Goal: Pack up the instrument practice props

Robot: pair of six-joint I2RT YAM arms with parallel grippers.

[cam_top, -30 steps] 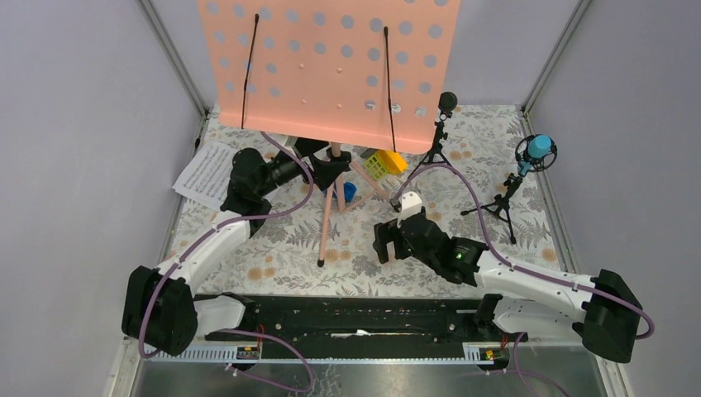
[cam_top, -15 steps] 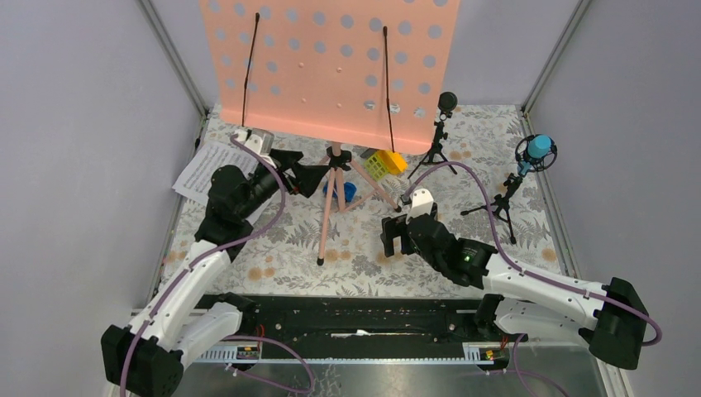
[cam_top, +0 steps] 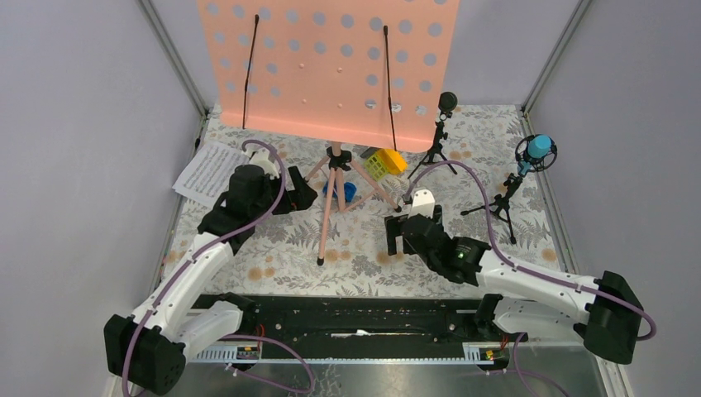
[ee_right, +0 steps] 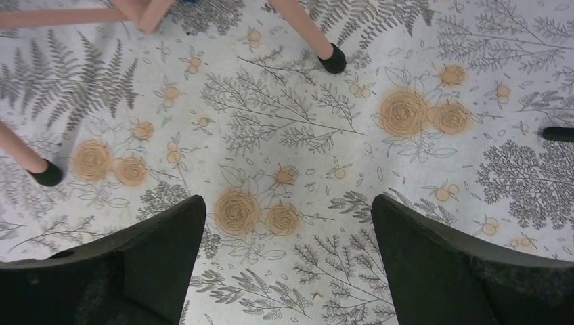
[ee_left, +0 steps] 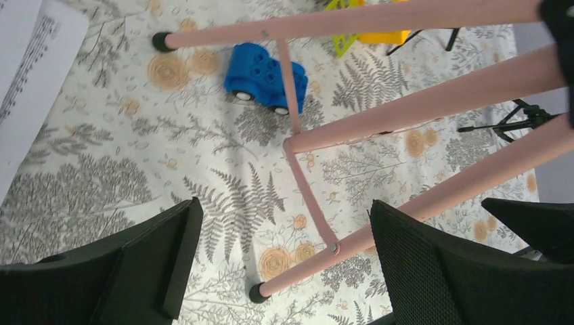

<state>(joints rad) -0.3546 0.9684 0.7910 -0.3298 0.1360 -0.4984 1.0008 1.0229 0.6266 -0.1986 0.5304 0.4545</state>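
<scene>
Left pincer (cam_top: 300,195) gapes wide and empty, between the sheet music (cam_top: 203,172) and one pink music stand (cam_top: 331,66) upright on the tabletop (cam_top: 273,248). Right pincer (cam_top: 413,236) is equally wide and empty. Two mics stand right: black mic (cam_top: 446,102), blue mic (cam_top: 539,147).

The stand's (cam_top: 331,66) perforated panel and smooth legs (ee_left: 433,101) look matt pink, the bench cover (ee_right: 304,135) matt printed cloth, the pages (cam_top: 202,174) plain white paper, the car (ee_left: 264,78) glossy blue plastic, and the left gripper's (ee_left: 284,264) pads (ee_left: 413,264) finely textured matt black.
</scene>
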